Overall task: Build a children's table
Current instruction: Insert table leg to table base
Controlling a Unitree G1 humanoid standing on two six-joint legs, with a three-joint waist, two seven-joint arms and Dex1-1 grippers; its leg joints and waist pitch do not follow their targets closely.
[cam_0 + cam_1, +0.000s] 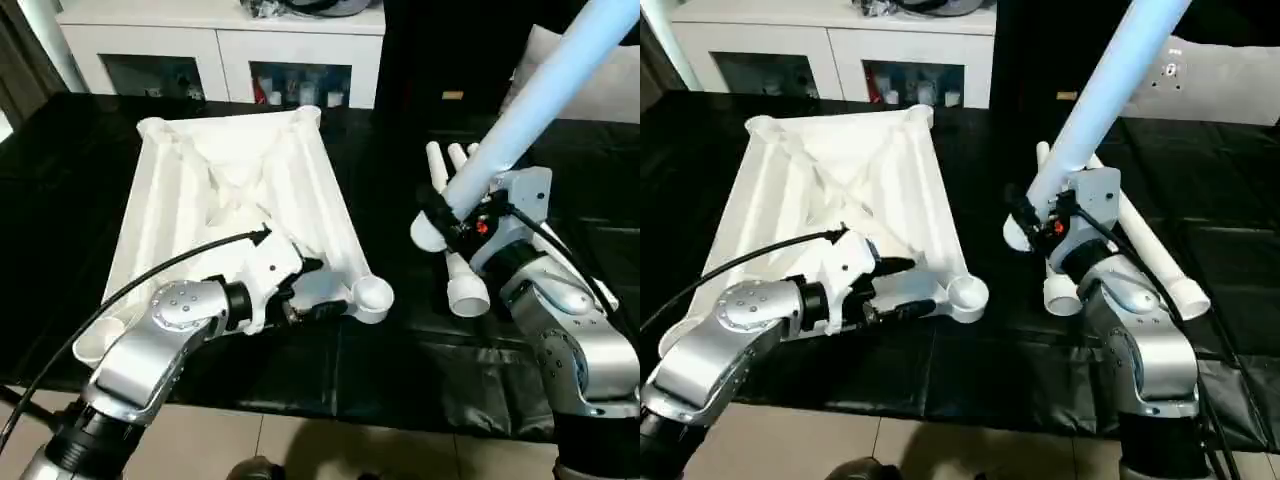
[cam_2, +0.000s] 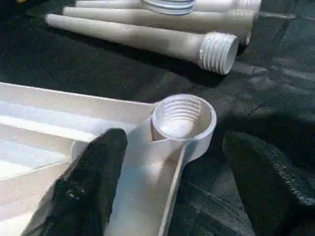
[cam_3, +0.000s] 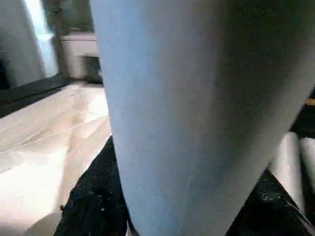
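Observation:
The white table top (image 1: pixel 200 190) lies upside down on the black cloth, ribbed underside up. My left gripper (image 1: pixel 312 290) is at its near right corner, open. One finger (image 2: pixel 93 182) hangs above the inside of the rim and the other (image 2: pixel 261 177) above the cloth outside. The threaded corner socket (image 2: pixel 183 118) sits just ahead of them. My right gripper (image 1: pixel 445 215) is shut on a white table leg (image 1: pixel 540 90), held off the cloth and slanting up to the far right. More legs (image 1: pixel 465 285) lie on the cloth under it, threaded ends toward me.
A white cabinet (image 1: pixel 220 40) with shelves stands behind the work area. A grey pillow (image 1: pixel 610 90) lies at the far right. The black cloth (image 1: pixel 400 360) ends at a tiled floor near me. A black cable (image 1: pixel 130 285) loops over my left forearm.

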